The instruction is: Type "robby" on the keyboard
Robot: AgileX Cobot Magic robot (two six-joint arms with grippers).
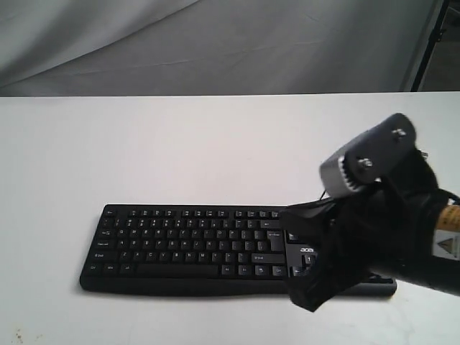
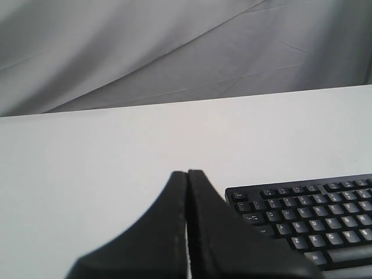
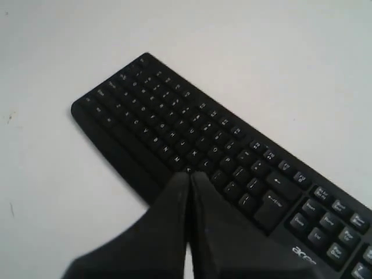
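The black keyboard [image 1: 187, 244] lies on the white table [image 1: 215, 151], with its acer logo [image 1: 307, 249] above the arrow keys. My right gripper [image 1: 289, 251] hovers over the keyboard's right part and hides the number pad. In the right wrist view the right gripper [image 3: 190, 174] is shut and empty, its tip above the bottom letter row of the keyboard [image 3: 163, 116]. My left gripper [image 2: 187, 173] is also shut and empty. It hangs off the left end of the keyboard [image 2: 314, 215], near the Esc corner, and does not show in the exterior view.
A grey cloth backdrop [image 1: 215, 43] hangs behind the table's far edge. A black stand pole [image 1: 431, 43] rises at the back right. Bare white tabletop surrounds the keyboard on its left and far sides.
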